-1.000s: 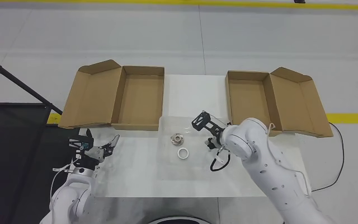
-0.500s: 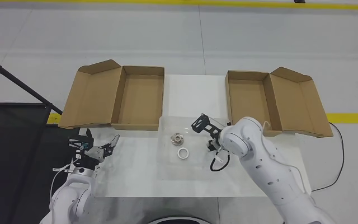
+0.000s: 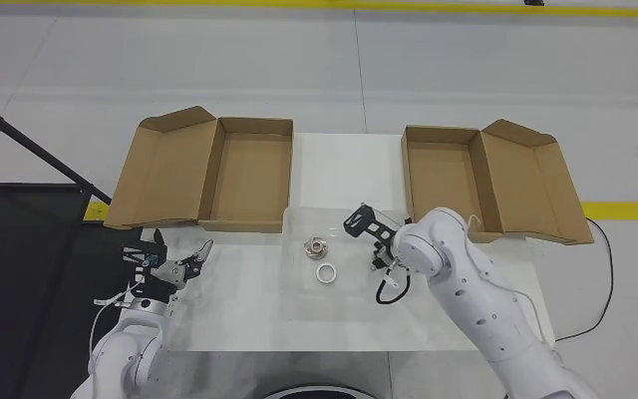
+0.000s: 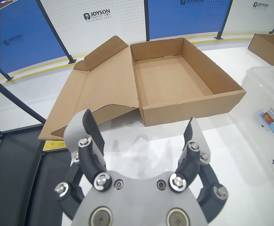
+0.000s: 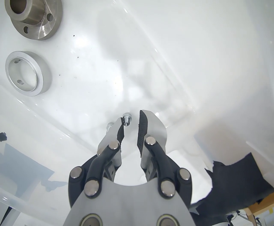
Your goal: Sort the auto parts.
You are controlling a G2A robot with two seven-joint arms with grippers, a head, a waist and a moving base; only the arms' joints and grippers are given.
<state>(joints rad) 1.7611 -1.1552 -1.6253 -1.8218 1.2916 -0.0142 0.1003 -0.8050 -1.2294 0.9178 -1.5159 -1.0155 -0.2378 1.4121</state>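
A clear plastic tray [image 3: 291, 284] at the table's middle holds a flanged steel hub [image 3: 316, 245] [image 5: 34, 18] and an aluminium ring [image 3: 325, 271] [image 5: 27, 73]. My right gripper [image 3: 354, 219] [image 5: 131, 116] is down in the tray's back right part, open by a narrow gap. A small bolt [image 5: 126, 119] lies at its fingertips, close against one pad. A second small bolt [image 5: 110, 125] lies just outside that finger. My left gripper [image 3: 194, 261] [image 4: 139, 117] stands wide open and holds nothing, above the table's left edge, about midway between front and back.
Two open cardboard boxes flank the tray: one at the back left [image 3: 244, 175] [image 4: 171, 70], one at the back right [image 3: 444, 180], both with lids folded outward. A black cable [image 3: 387, 289] hangs under the right wrist. The tray's rim [image 4: 256, 73] lies off to the left gripper's side.
The right forearm has shifted slightly toward the table's middle, with its gripper staying at nearly the same spot in the tray. The left arm has not moved.
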